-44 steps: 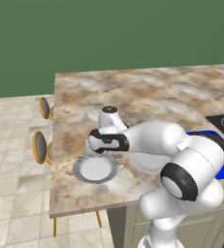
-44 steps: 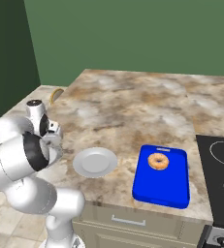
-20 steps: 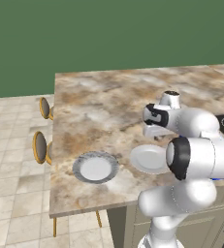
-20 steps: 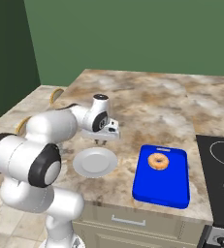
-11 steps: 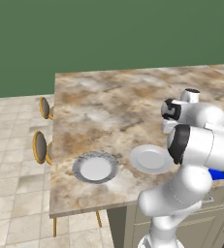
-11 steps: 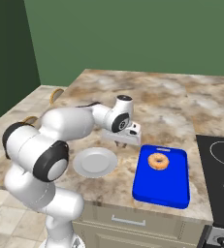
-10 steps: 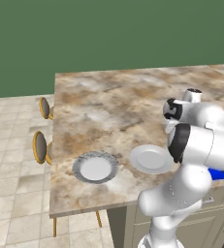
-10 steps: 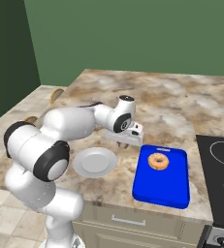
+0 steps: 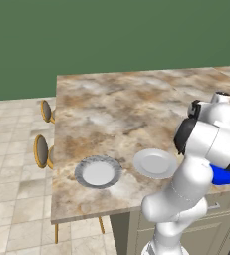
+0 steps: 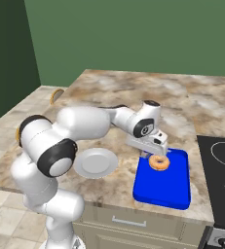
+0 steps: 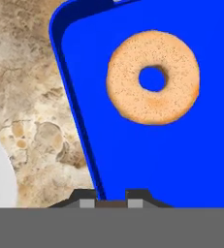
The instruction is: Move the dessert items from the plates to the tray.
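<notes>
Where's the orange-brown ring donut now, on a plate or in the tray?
In the tray: the orange-brown ring donut lies flat inside the bright blue rectangular tray.

Both base views look forward and down over the counter (image 9: 111,114), sharing the light plate (image 9: 155,163); the hand view looks closely onto the tray (image 11: 147,160).

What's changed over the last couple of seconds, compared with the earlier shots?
The arm swung from the dark-rimmed plate across the white plate to the blue tray; its open gripper now hangs over the tray's near-left edge. The donut, tray and both plates stayed put.
</notes>
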